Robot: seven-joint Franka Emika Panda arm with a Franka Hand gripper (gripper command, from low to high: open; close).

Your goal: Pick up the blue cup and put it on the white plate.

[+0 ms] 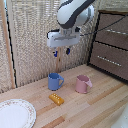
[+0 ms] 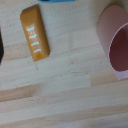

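My hand (image 1: 61,51) hung open above the table near the blue cup (image 1: 55,81) | risk: bumping the pink cup (image 1: 83,84) close beside it

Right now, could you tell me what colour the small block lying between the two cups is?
Orange, with pale marks along its top; the small block shows best in the wrist view.

It looks like a home: a wooden tabletop (image 1: 95,107) lies below the gripper (image 1: 61,51), a woven screen (image 1: 30,40) behind it, a dark drawer chest (image 1: 111,45) beside it.
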